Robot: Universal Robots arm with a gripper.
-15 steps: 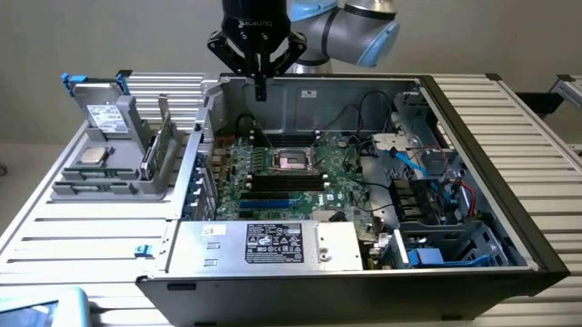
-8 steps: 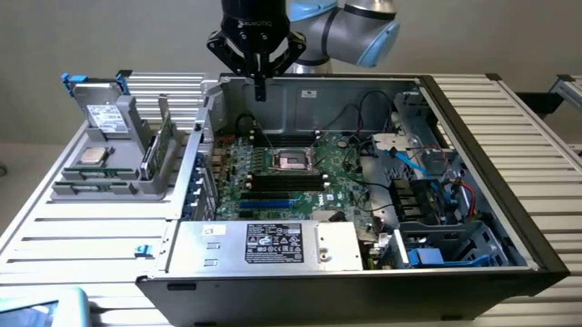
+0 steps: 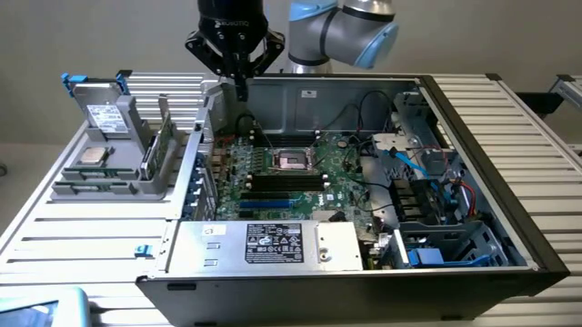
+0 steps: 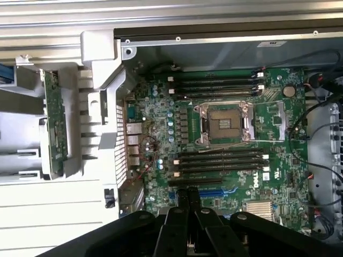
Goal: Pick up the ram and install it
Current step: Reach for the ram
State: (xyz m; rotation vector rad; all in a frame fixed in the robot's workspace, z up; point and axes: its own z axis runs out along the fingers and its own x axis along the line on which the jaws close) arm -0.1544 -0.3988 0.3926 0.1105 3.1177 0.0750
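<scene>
The ram [image 3: 161, 148] is a thin green stick standing on edge in a grey holder [image 3: 109, 182] on the exterior view's left, outside the computer case. The wrist view looks down on the ram [image 4: 55, 124] in the same holder. My gripper [image 3: 240, 87] hangs shut and empty above the case's rear left corner, well apart from the ram. In the wrist view its black fingers [image 4: 187, 197] are pressed together over the green motherboard [image 4: 155, 160]. Black memory slots [image 3: 287, 181] lie empty beside the processor socket [image 3: 294, 159].
The holder also carries a square silver processor chip [image 3: 93, 155] and an upright grey drive [image 3: 108, 117]. The open case has a power supply [image 3: 264, 244] at the front and cables and drive bays [image 3: 427, 197] on the exterior view's right. Everything rests on a slatted table [image 3: 82, 238].
</scene>
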